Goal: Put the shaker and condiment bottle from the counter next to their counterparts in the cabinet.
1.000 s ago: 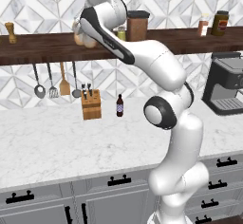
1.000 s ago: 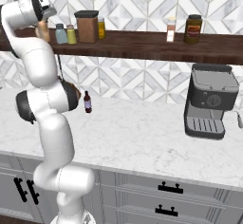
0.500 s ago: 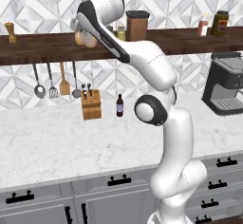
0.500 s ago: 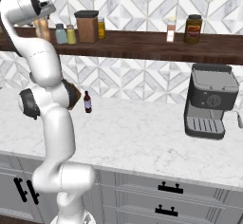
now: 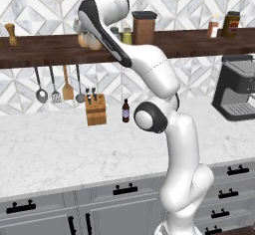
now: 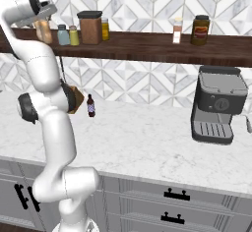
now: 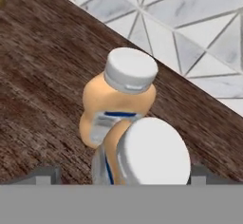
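I see the gripper [image 7: 121, 178] spread open about the condiment bottle [image 7: 142, 152]; its twin bottle [image 7: 116, 102] stands just behind (both upright) on the cabinet [image 7: 42, 90].

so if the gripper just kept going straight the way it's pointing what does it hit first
Most likely the pale cap of the nearer condiment bottle, which stands right between the open gripper's fingertips. Its twin bottle stands just beyond on the shelf; depth is hard to judge.

Two squat orange condiment bottles [image 7: 142, 154] stand upright on the cabinet [image 6: 147, 49], beside the blue-grey shaker [image 6: 63, 35].
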### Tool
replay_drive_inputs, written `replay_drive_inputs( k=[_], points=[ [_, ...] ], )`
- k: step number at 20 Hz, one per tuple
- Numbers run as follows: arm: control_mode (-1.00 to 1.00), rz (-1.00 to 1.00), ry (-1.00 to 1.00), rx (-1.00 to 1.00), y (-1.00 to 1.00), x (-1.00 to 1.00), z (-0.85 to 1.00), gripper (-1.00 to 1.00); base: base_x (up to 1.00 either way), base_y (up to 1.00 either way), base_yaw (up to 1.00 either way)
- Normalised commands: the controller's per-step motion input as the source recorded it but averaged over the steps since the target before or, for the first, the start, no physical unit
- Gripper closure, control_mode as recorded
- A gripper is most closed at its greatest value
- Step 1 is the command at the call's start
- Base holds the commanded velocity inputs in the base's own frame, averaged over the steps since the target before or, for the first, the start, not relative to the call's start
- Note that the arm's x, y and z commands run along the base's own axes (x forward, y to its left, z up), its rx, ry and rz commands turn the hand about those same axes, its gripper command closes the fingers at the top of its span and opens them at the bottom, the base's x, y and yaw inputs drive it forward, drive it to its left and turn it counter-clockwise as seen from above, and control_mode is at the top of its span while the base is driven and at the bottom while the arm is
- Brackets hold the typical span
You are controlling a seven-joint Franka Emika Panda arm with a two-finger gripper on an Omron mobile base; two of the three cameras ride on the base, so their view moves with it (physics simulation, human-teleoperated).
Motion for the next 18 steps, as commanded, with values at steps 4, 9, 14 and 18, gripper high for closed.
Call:
replay_drive_inputs(
  k=[4, 9, 14, 18],
  points=[
    [-1.00, 0.00, -0.07, 0.01, -0.48, -0.64, -0.43, -1.00, 0.00, 0.00, 0.00],
    [-1.00, 0.03, -0.17, 0.02, -0.59, -0.62, -0.30, -1.00, 0.00, 0.00, 0.00],
    [-1.00, 0.05, -0.17, 0.03, -0.48, -0.59, -0.18, -1.00, 0.00, 0.00, 0.00],
    [-1.00, 0.11, -0.13, 0.06, -0.53, -0.83, -0.38, -1.00, 0.00, 0.00, 0.00]
  ],
)
